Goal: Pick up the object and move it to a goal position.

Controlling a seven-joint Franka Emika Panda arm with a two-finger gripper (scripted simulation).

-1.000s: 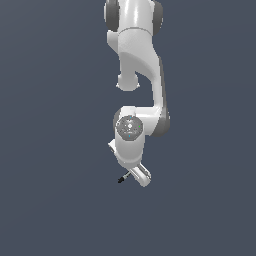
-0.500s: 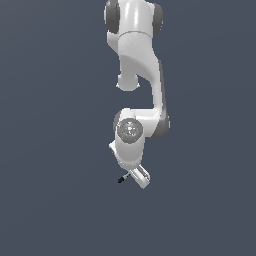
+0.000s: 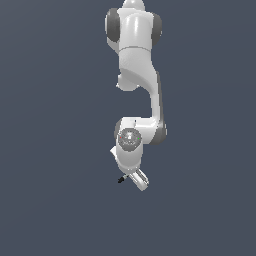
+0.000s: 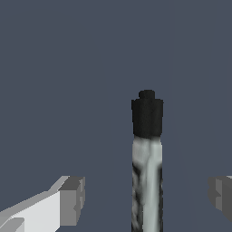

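The object (image 4: pixel 147 154) is a thin stick with a black end and a mottled grey shaft. In the wrist view it lies between my two fingers, about midway, with a gap on both sides. My gripper (image 4: pixel 146 195) is open around it, one grey fingertip (image 4: pixel 72 199) on one side and the other at the frame's edge. In the exterior view the white arm hangs down over the dark floor. The gripper (image 3: pixel 132 179) is low, and the object's black end (image 3: pixel 120 180) pokes out toward the exterior view's left.
A plain dark blue-grey surface fills both views. The arm's own links (image 3: pixel 135 60) rise above the gripper in the exterior view.
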